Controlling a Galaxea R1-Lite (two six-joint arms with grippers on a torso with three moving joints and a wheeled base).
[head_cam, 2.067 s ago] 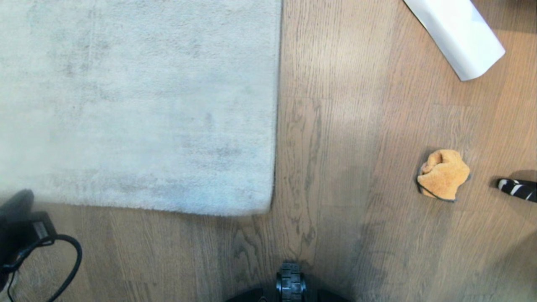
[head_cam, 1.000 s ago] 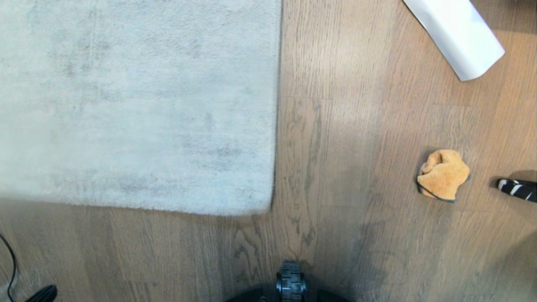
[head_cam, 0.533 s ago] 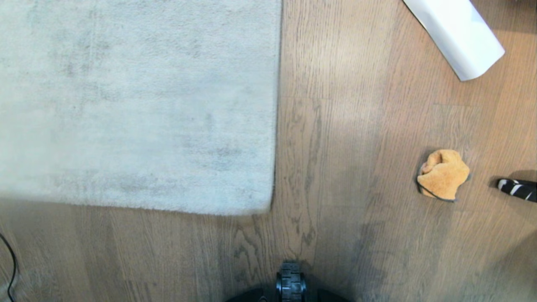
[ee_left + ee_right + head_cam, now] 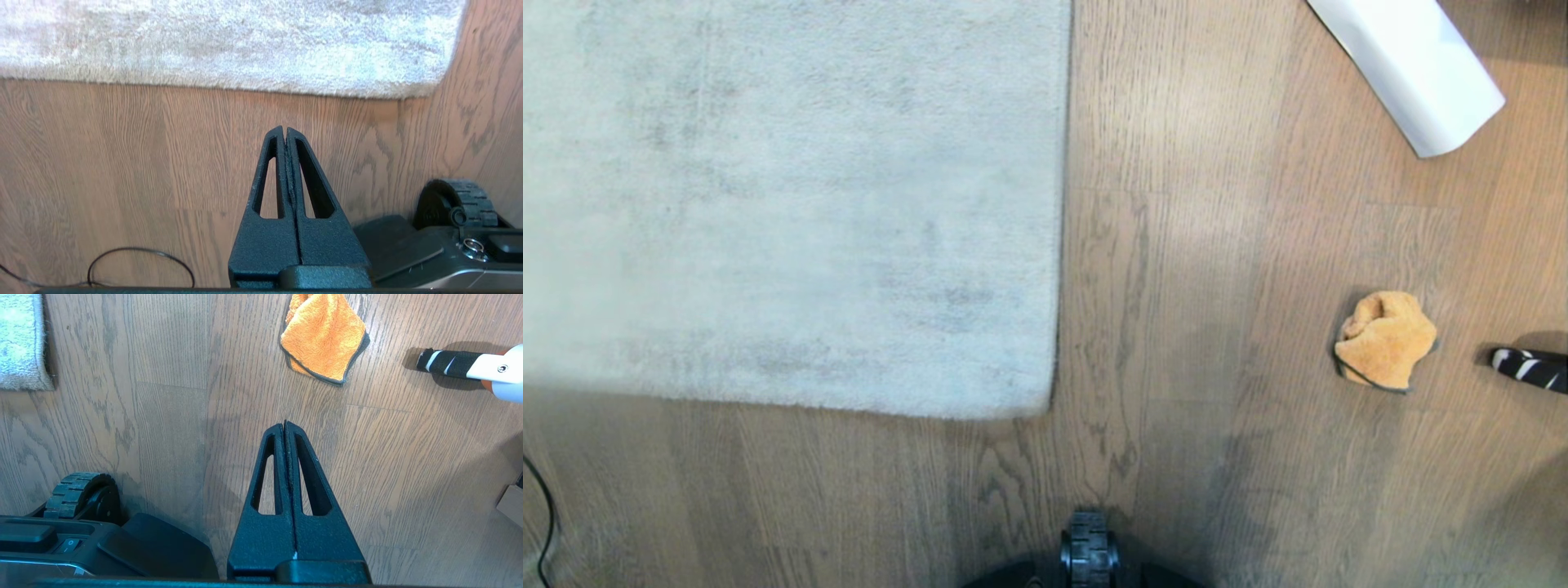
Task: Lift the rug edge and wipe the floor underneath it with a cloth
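The floor (image 4: pixel 1192 245) carries the rug (image 4: pixel 792 196), lying flat at the left with its near corner beside bare planks. A white paper roll (image 4: pixel 1413 69) lies at far right. The crumpled cloth (image 4: pixel 1384 339) sits well right of the rug, ahead of the right gripper (image 4: pixel 285 424); both it and the left gripper (image 4: pixel 284 128), near the rug's edge, have fingers pressed together, empty.

One rug (image 4: pixel 792 204), one cloth (image 4: pixel 1384 339), one white paper roll (image 4: pixel 1413 73), two grippers, one wheel (image 4: pixel 1088 555).

Short-pile rug (image 4: pixel 792 204) looks soft and matt; floor (image 4: pixel 1192 245) is grained wood; cloth (image 4: pixel 1384 339) is fluffy microfibre.
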